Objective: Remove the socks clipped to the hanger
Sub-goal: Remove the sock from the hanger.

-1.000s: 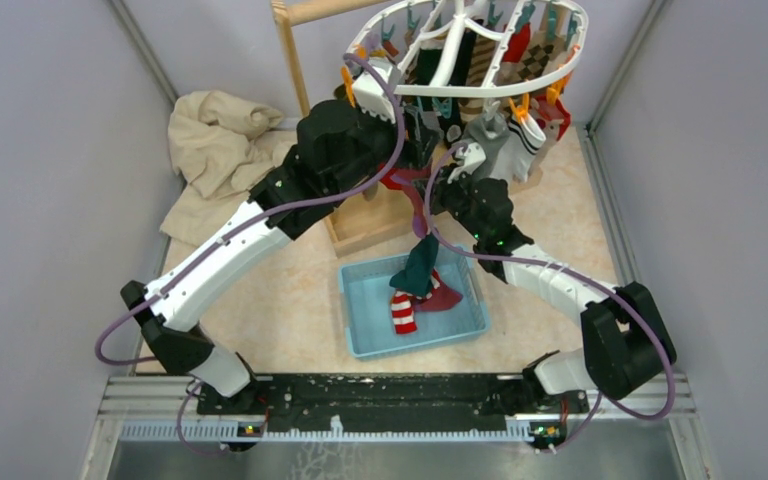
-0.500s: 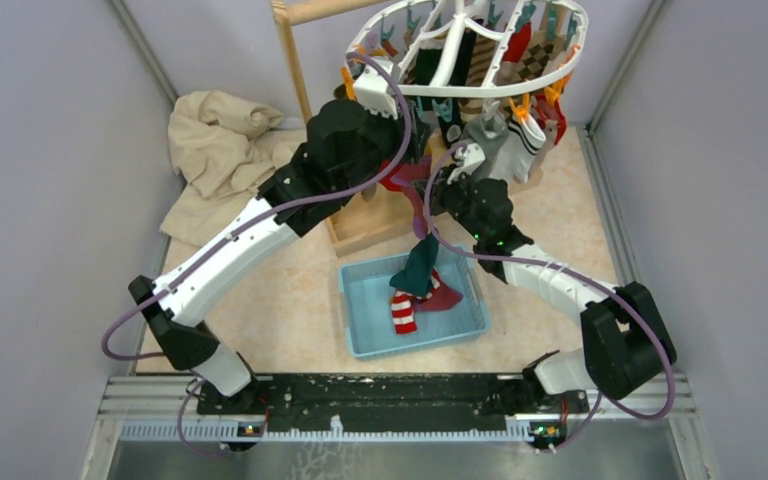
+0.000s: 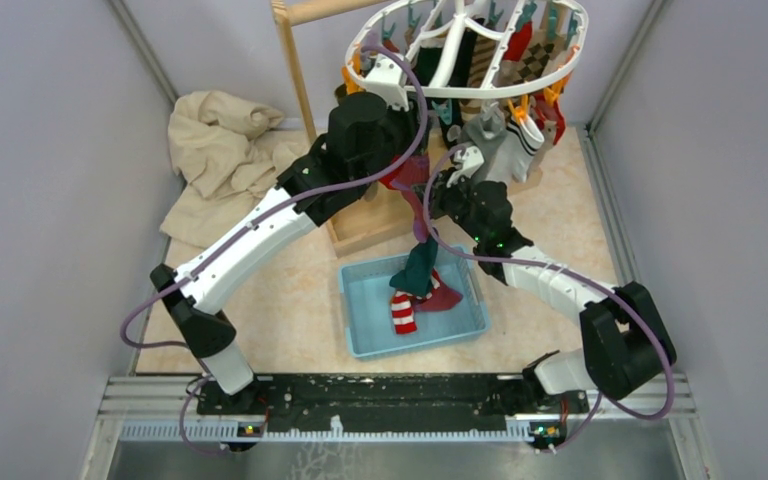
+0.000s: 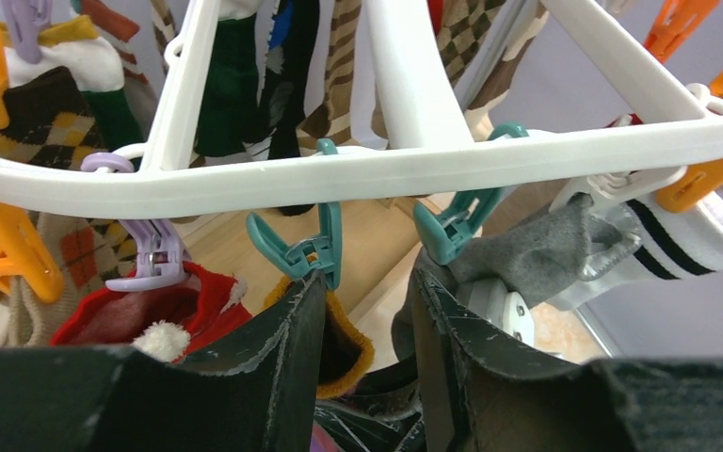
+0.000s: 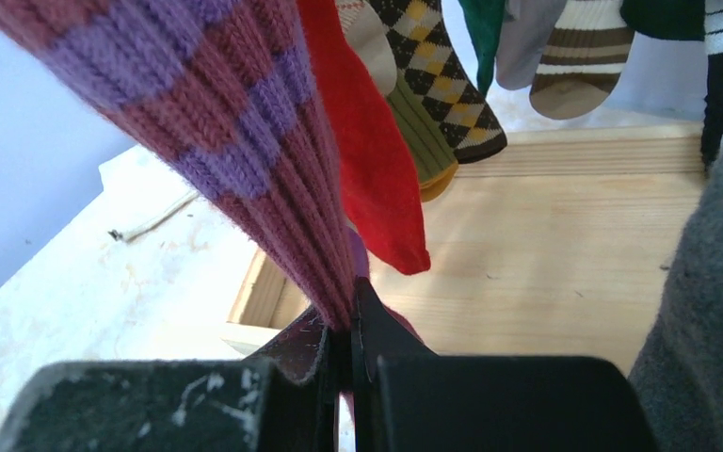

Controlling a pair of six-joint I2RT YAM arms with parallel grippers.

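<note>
**Right tool** (image 5: 348, 320): jaws closed tight on a maroon-and-purple striped sock (image 5: 216, 122), pinched low, the knit drawn taut upward.
**Left tool** (image 4: 367, 348): jaws part open, bracketing a teal clip (image 4: 306, 254) and a mustard-cuffed sock (image 4: 344, 348); no grip evident.
**Hanger** (image 4: 386, 169): white, rigid, above the wooden stand (image 3: 295, 60); socks (image 4: 231, 94) clipped beneath.
**Handling, judged:** light, soft, stretchy; grasp the cuff just under its clip.
**Blue bin** (image 3: 360, 335): on the surface (image 3: 290, 300), several socks inside.

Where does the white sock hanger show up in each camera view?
Top external: hanger at the top, right of centre.
Left wrist: its white rim spans the upper half.
Right wrist: not in it, only hanging socks.
Shared landmark: the wooden stand base.
</note>
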